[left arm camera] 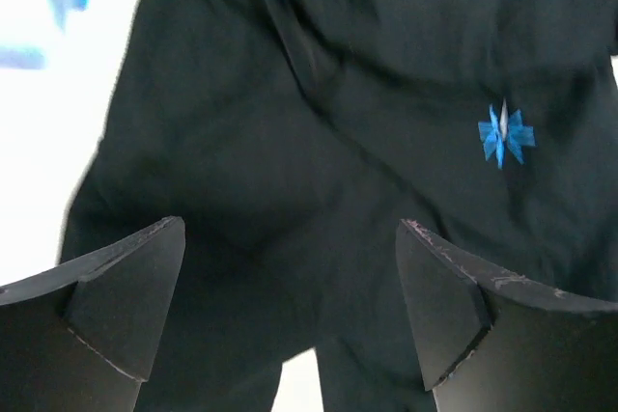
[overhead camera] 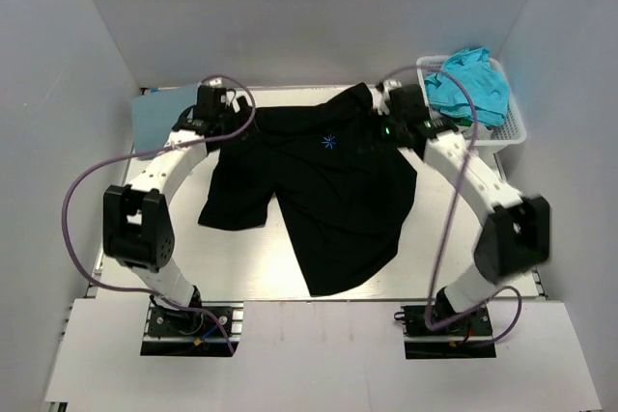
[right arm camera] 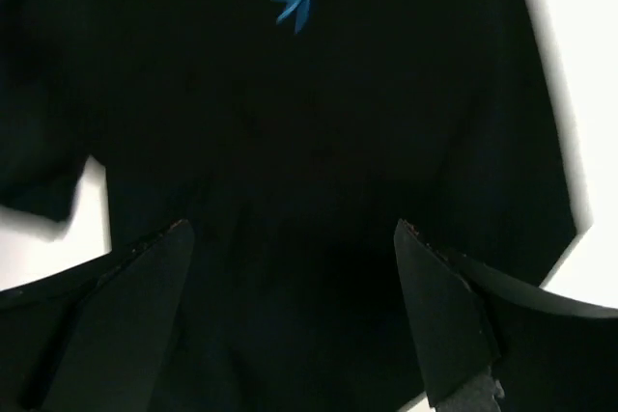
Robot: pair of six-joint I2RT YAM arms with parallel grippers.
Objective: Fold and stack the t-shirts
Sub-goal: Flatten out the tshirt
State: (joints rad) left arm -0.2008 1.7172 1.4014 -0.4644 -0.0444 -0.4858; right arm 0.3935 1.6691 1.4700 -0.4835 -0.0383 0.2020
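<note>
Left hand (left arm camera: pixel 290 238) and right hand (right arm camera: pixel 292 233) gape above black t-shirt (overhead camera: pixel 338 200)

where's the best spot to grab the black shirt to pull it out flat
Likely its far edge, one end per arm. The black shirt lies rumpled on the table, and the left gripper and right gripper hang open over it. Come straight down and pinch a raised fold.

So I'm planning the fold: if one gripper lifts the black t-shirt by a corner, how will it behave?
Probably floppy: the black t-shirt lies creased and uneven on the table, so it should sag from one grip point. Its folds look thin, so likely light. Pushed, it would probably bunch.
</note>
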